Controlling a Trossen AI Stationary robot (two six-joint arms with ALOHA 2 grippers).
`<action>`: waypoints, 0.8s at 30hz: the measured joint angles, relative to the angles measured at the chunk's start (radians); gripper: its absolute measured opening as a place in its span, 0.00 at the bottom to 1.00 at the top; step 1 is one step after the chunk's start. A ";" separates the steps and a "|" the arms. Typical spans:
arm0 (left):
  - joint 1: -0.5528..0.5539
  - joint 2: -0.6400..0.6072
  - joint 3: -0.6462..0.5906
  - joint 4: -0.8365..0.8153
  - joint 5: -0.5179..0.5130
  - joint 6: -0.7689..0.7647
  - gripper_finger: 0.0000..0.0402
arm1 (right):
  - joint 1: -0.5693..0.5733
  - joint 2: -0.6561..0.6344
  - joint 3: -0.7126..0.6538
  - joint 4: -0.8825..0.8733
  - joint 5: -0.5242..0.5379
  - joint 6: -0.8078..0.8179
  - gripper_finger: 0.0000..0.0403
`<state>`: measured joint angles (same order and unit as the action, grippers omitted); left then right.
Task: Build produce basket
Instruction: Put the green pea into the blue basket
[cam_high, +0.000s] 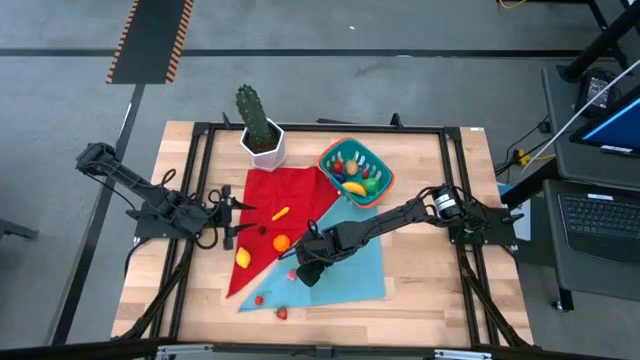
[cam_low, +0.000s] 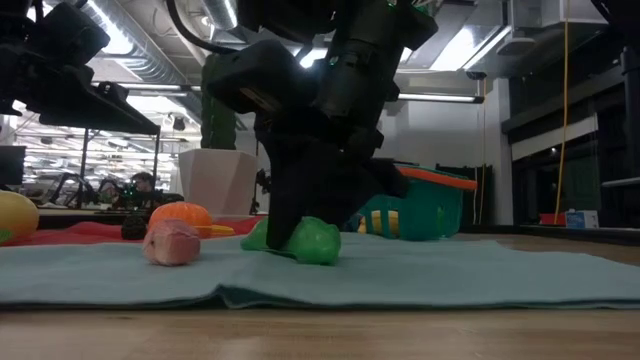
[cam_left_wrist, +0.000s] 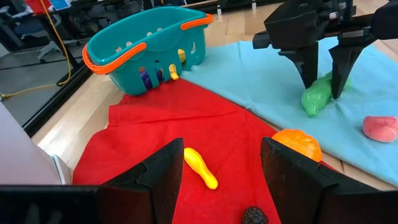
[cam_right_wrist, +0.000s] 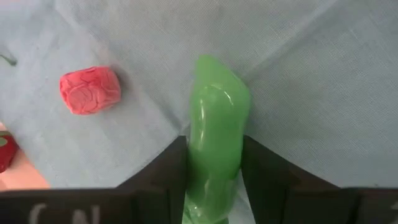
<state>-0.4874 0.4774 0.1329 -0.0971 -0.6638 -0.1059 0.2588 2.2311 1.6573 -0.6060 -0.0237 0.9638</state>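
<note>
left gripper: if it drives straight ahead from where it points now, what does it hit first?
Probably the small yellow piece on the red cloth, lying just ahead between the left gripper's open fingers. The orange sits off to one side and may be missed. The basket is much farther on; depth is hard to judge.

- A robotics lab or workshop in a large industrial hall, not a home.
- The wooden counter (cam_high: 420, 290) carries a black metal frame (cam_high: 320, 128) on a grey concrete floor with hazard-striped tape (cam_high: 150, 40).
- A workstation with laptop (cam_high: 600, 215) and cables stands beside it.
- The low view shows exposed ceiling ducts (cam_low: 150, 50), strip lights (cam_low: 440, 97) and more workbenches behind.
</note>
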 joint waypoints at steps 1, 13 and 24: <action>0.000 0.000 0.000 0.000 0.000 0.000 0.51 | 0.000 0.000 0.000 0.000 0.000 0.000 0.32; 0.000 0.000 0.000 0.000 0.000 0.000 0.51 | -0.002 -0.005 0.100 -0.126 0.001 -0.033 0.32; 0.000 0.000 0.000 0.000 0.000 0.000 0.51 | -0.022 -0.008 0.328 -0.426 0.112 -0.110 0.32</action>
<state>-0.4876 0.4774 0.1329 -0.0971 -0.6636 -0.1059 0.2369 2.2235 1.9855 -1.0321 0.0887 0.8543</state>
